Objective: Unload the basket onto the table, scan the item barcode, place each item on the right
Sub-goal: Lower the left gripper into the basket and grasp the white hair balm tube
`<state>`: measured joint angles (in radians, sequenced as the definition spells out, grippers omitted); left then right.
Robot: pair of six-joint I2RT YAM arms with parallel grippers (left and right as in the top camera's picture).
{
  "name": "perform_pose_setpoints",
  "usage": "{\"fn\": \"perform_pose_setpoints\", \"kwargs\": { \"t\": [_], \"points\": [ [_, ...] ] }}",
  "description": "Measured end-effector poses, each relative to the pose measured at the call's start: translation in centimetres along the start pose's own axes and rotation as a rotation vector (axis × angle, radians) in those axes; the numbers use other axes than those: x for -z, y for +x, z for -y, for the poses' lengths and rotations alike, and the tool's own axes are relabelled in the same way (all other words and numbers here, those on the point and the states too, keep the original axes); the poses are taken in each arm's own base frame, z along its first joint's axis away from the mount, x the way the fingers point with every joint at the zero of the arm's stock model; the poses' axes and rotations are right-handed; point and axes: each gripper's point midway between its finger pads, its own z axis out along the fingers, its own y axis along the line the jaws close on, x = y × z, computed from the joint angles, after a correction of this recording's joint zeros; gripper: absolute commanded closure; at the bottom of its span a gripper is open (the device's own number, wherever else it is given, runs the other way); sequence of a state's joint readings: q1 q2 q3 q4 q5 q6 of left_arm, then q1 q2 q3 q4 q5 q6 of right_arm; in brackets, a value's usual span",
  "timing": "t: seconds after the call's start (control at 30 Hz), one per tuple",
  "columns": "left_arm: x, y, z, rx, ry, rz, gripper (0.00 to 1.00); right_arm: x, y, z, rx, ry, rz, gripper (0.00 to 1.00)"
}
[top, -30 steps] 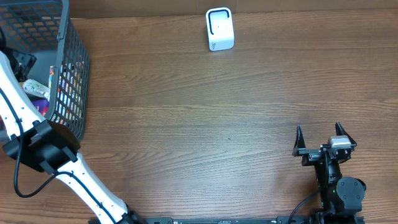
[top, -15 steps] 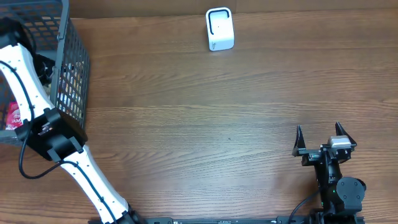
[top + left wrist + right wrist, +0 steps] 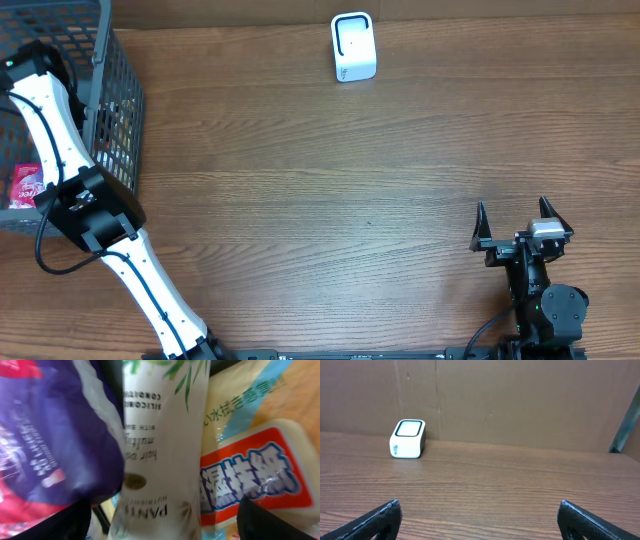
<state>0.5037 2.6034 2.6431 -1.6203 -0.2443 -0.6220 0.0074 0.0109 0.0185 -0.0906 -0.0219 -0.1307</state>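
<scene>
Your left arm (image 3: 55, 130) reaches from the near edge of the wooden bench (image 3: 330, 200) into the grey wire basket (image 3: 120, 110) at the far left corner. From overhead you see only its white links and black joints over the mesh. The gripper end is lost inside, and of the goods only a pink-red packet (image 3: 25, 185) shows by the basket's near wall.

The left wrist view gives you what the overhead cannot, though it is blurred. The left gripper (image 3: 165, 522) is released, with its dark fingers (image 3: 70, 525) spread to the bottom corners of the view. Between them lies a white plastic conditioner tube (image 3: 160, 460) with green leaf print, running away from the camera, and neither finger visibly touches it. A purple foil pouch (image 3: 50, 435) overlaps the tube's left side. A pale yellow wrapped pack with a red and blue label (image 3: 250, 475) lies against its right side.

The white box-shaped scanner (image 3: 353, 47) stands at the middle of the bench's far edge, well apart from the basket. The right wrist view best shows you the brown cardboard wall (image 3: 520, 400) behind it.

Your right gripper (image 3: 512, 215) sits near the near right corner, released and with nothing between its fingers, facing the far edge.
</scene>
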Motion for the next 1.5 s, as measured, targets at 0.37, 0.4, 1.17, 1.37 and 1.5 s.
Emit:
{"fn": "perform_pose_setpoints", "kwargs": {
  "t": [0.37, 0.4, 1.17, 1.37, 1.5],
  "points": [
    [-0.6, 0.1, -0.3, -0.005, -0.029, -0.009, 0.96, 0.0, 0.0, 0.0, 0.0, 0.001, 0.001, 0.0],
    [-0.6, 0.1, -0.4, -0.006, -0.03, -0.009, 0.96, 0.0, 0.0, 0.0, 0.0, 0.0, 0.0, 0.0],
    [12.2, -2.0, -2.6, 0.067, 0.153, 0.232, 0.96, 0.0, 0.0, 0.0, 0.0, 0.0, 0.0, 0.0],
    [24.1, -0.6, -6.9, 0.133, 0.323, 0.454, 0.96, 0.0, 0.0, 0.0, 0.0, 0.0, 0.0, 0.0],
    [28.7, 1.1, -8.6, 0.144, 0.401, 0.538, 0.96, 0.0, 0.0, 0.0, 0.0, 0.0, 0.0, 0.0]
  ]
}}
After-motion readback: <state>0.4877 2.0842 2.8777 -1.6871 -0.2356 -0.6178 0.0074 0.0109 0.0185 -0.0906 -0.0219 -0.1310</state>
